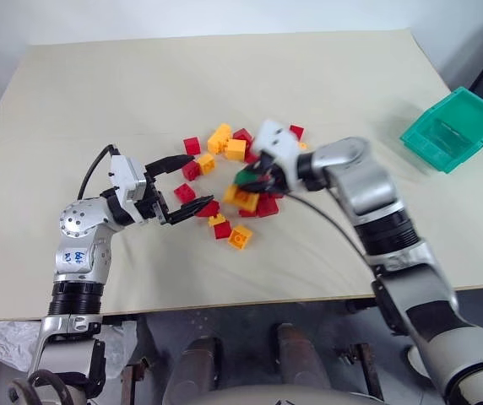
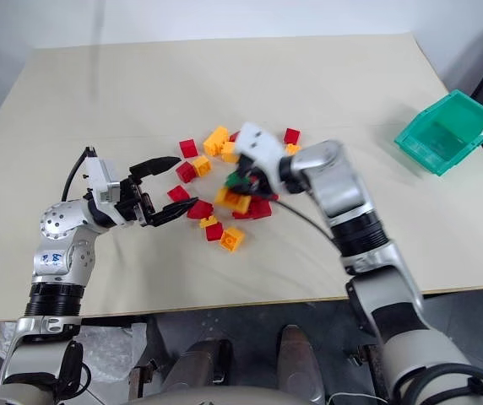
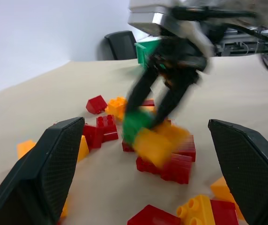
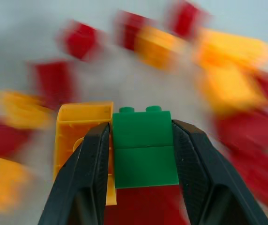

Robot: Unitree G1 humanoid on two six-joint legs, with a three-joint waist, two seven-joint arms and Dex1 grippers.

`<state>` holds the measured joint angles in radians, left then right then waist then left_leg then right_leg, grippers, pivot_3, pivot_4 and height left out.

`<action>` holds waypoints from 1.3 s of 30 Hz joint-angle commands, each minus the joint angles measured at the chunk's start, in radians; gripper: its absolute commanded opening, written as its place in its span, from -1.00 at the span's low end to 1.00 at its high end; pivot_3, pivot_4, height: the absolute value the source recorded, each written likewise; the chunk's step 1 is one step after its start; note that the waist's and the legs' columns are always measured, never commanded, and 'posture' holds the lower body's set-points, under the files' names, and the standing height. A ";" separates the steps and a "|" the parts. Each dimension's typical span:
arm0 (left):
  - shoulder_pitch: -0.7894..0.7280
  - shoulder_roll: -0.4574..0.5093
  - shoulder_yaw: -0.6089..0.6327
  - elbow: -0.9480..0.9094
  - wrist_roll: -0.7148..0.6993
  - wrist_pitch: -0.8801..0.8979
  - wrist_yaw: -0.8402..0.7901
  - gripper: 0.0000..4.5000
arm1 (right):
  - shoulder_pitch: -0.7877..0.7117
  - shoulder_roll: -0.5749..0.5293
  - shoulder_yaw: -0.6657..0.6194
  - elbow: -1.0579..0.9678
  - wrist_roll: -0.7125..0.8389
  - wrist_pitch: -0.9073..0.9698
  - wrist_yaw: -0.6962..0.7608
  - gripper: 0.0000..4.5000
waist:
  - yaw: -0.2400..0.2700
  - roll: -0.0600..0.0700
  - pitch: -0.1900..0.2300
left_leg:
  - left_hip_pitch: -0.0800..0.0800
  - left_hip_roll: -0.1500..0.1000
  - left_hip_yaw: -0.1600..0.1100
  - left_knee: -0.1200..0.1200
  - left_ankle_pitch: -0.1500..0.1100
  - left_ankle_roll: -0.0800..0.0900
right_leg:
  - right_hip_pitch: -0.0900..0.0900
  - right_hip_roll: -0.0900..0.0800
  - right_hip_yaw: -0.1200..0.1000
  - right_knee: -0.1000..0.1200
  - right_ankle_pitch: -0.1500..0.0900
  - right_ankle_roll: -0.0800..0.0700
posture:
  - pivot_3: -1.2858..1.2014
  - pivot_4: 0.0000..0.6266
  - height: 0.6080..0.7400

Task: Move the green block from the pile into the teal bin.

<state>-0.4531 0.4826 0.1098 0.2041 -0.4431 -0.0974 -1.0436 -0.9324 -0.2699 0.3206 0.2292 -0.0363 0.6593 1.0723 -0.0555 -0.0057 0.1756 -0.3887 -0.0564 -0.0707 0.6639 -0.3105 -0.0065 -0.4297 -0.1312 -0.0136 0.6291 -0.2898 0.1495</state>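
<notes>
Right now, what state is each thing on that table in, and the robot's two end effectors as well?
green block: clamped between the right end effector's fingers, a yellow brick riding beside it.
right end effector: shut on the green block, over the pile.
left end effector: open, holding nothing, beside the pile.
pile: loose red and yellow bricks scattered on the table.
teal bin: upright at the table's right edge, no brick visible inside.
</notes>
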 commanded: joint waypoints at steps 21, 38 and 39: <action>0.094 0.038 0.062 -0.105 -0.010 -0.006 0.044 1.00 | -0.195 -0.002 0.085 0.392 -0.022 -0.238 0.096 0.71 | 0.021 0.000 0.000 | 0.000 -0.001 -0.001 0.000 0.000 0.000 | 0.001 0.000 0.000 -0.001 0.000 0.000 | 0.03 -0.52 1.00; 0.083 0.031 0.042 -0.113 -0.004 0.000 0.046 1.00 | -0.198 0.013 0.019 0.358 -0.005 -0.226 0.029 -0.34 | 0.022 0.000 0.000 | 0.000 0.000 -0.001 0.000 0.000 0.000 | 0.000 -0.001 0.000 -0.001 0.000 0.000 | 0.03 -0.52 1.00; 0.074 0.025 0.032 -0.112 -0.001 0.004 0.047 1.00 | -0.195 0.003 -0.007 0.339 0.000 -0.215 -0.002 -0.34 | 0.023 0.000 0.000 | 0.000 0.000 -0.001 0.000 0.000 0.000 | 0.000 -0.001 0.000 -0.001 0.000 0.000 | 0.03 -0.52 1.00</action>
<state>-0.3603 0.5112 0.1503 0.1292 -0.4434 -0.0941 -0.9979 -1.1193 -0.2519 0.3669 0.6265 -0.0555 0.4344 1.1001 -0.0327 -0.0057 0.1757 -0.3890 -0.0569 -0.0716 0.6641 -0.3105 -0.0062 -0.4292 -0.1321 -0.0137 0.6281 -0.2896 0.1499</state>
